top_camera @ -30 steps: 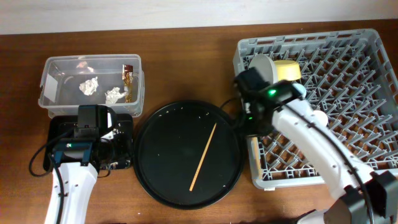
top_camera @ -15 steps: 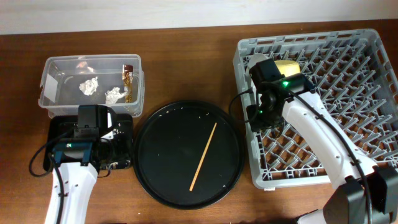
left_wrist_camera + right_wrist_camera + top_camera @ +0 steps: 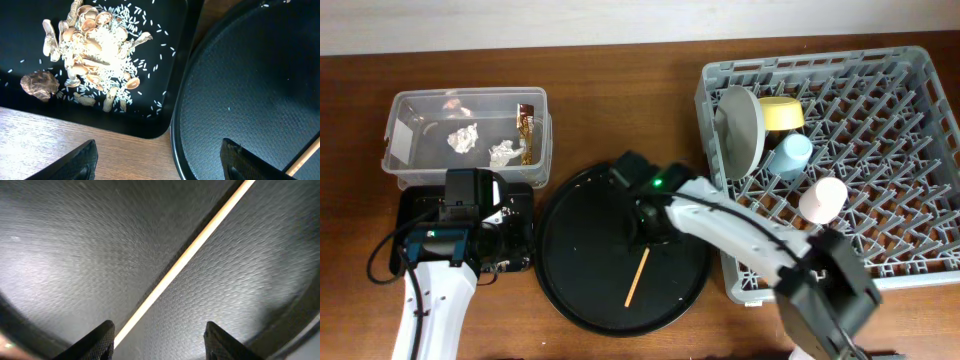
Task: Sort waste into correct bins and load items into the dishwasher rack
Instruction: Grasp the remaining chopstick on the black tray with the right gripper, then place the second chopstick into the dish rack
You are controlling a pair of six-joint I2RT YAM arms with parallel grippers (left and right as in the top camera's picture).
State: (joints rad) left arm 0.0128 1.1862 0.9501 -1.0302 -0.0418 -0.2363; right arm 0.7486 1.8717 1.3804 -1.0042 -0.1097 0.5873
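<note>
While right end effector [image 3: 162, 337] hovers apart over chopstick [image 3: 191, 250], left end effector [image 3: 160, 160] gapes near leftovers [image 3: 95, 50]

Right arm [image 3: 720, 225] over round black tray [image 3: 570, 250], seemingly above the chopstick [image 3: 636, 280].

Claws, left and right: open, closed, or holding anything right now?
Left claw: open, holding nothing.
Right claw: open, holding nothing; the chopstick lies loose below it.
</note>
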